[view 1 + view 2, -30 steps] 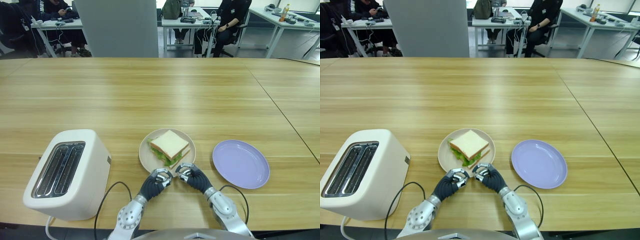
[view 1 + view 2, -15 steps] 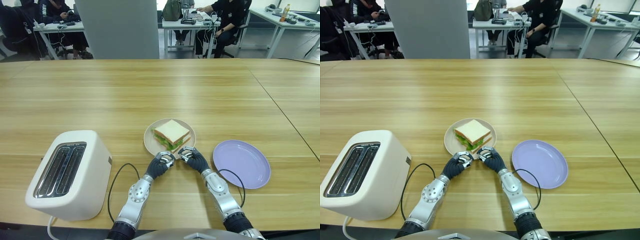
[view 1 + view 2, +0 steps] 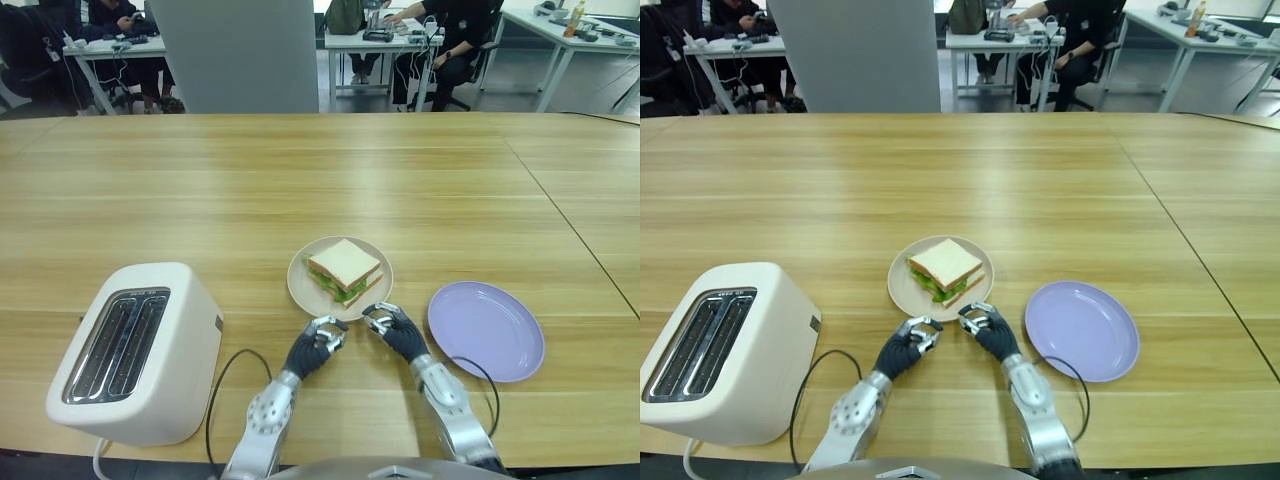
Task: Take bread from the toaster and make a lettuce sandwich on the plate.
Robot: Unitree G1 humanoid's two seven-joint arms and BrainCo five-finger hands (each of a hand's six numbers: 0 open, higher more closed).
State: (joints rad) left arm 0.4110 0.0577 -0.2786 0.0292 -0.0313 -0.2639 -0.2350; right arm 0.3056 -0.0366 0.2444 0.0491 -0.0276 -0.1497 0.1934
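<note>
Where the wooden table (image 3: pixel 300 180) comes nearest the robot, we see the sandwich (image 3: pixel 344 266) lying on a round beige plate (image 3: pixel 296 285); its top slice of white bread sits a little askew, and green lettuce (image 3: pixel 333 291) pokes out from under it along the near-left edge; a second slice shows beneath at the near-right corner. The left robot hand (image 3: pixel 314 346) is just short of the plate's near rim, slightly left of its middle; its dark fingers are curled inward and grip nothing. The right robot hand (image 3: pixel 396 331) is beside it, by the plate's near-right rim; its fingers too are curled in on themselves, with nothing between them; whether either hand touches the rim we cannot tell. The two hands are close together yet apart, fingertips turned toward each other. To the left, well apart from the sandwich plate, stands the white toaster (image 3: pixel 150 380), its two slots (image 3: pixel 118 343) facing up. To the right, just beside the right robot hand, lies a lilac plate (image 3: pixel 487 331). A thin black cable (image 3: pixel 238 353) loops over the table by the left forearm.
</note>
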